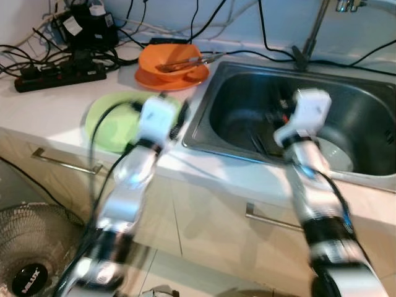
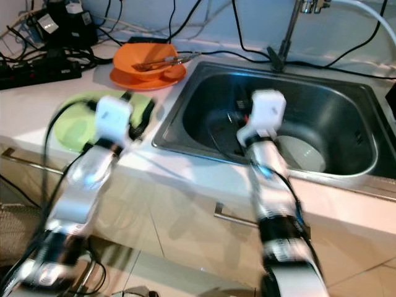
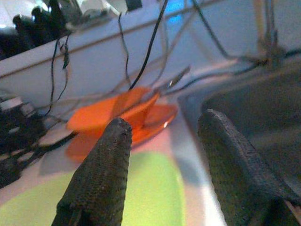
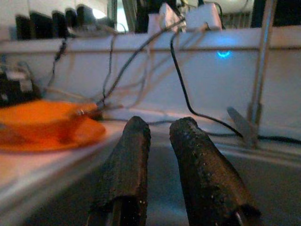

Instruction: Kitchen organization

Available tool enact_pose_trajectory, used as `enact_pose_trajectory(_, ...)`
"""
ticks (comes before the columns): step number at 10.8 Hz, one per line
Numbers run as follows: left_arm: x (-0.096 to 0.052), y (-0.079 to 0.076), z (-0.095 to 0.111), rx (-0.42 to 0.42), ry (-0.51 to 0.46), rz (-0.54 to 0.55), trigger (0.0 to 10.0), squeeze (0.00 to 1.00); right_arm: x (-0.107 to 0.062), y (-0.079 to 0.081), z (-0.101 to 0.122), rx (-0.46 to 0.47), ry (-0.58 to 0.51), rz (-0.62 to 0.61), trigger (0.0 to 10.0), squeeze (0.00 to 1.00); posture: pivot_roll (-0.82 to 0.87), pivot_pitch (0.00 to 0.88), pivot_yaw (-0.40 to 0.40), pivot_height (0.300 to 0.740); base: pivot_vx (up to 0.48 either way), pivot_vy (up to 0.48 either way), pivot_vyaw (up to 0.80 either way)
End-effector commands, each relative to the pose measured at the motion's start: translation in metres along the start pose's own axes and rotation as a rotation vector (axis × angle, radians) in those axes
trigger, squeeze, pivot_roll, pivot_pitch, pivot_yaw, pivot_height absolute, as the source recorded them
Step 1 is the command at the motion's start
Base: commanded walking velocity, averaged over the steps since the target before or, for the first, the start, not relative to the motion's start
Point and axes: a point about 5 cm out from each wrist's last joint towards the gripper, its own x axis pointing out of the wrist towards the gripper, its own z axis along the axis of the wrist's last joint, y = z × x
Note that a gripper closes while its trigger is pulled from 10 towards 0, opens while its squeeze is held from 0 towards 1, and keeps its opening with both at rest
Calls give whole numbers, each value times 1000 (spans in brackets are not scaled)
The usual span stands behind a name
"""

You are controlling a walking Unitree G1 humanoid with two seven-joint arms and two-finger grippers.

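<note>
A light green plate (image 1: 111, 120) lies on the white counter, left of the steel sink (image 1: 365, 105). Behind it an orange bowl (image 1: 170, 59) holding metal utensils (image 1: 185, 62) stands on an orange plate (image 1: 176, 79). My left gripper (image 3: 164, 141) hovers open over the green plate's right edge, pointing at the orange bowl (image 3: 117, 113). My right gripper (image 4: 160, 136) is inside the sink basin with its fingers (image 4: 129, 155) slightly apart and nothing between them. A pale round dish (image 1: 337, 154) lies at the bottom of the sink, right of the right arm.
A black power strip (image 1: 59, 74) and tangled cables crowd the counter's back left. The faucet (image 1: 312, 31) rises behind the sink. Cabinet fronts with metal handles (image 1: 68, 164) run below the counter, and a fan (image 1: 31, 260) stands on the floor at the lower left.
</note>
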Motion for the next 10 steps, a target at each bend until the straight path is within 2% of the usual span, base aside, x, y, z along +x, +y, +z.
enact_pose_trajectory(1, -9, 6, -2, 52, -6, 0, 10000, 0, -8, -7, 1, -23, 13, 7, 10000, 0, 57, 0, 24, 740, 0, 0, 0)
enact_pose_trajectory(3, -21, 17, -3, 123, 4, 6, 10000, 0, -21, -11, -3, -25, 45, 5, 10000, 0, 59, 0, 21, 740, 0, 0, 0)
enact_pose_trajectory(6, -28, 16, 1, 296, 35, -53, 10000, 0, -28, 7, -10, 30, 87, 21, 10000, 0, 77, 0, 24, 740, 0, 0, 0)
enact_pose_trajectory(7, -30, 15, -2, 418, 102, -144, 10000, 0, -27, 14, -9, 49, 91, 38, 10000, 0, 83, 0, 24, 740, 0, 0, 0)
enact_pose_trajectory(8, -32, 20, -4, 519, 173, -179, 10000, 0, -27, 16, -9, 57, 96, 39, 10000, 0, 87, 0, 23, 740, 0, 0, 0)
enact_pose_trajectory(9, -34, 25, -5, 579, 214, -194, 10000, 0, -27, 17, -10, 59, 101, 39, 10000, 0, 91, 0, 24, 740, 0, 0, 0)
enact_pose_trajectory(10, -35, 29, -9, 644, 314, -235, 10000, 0, -26, 20, -11, 67, 112, 42, 10000, 0, 99, 0, 26, 740, 0, 0, 0)
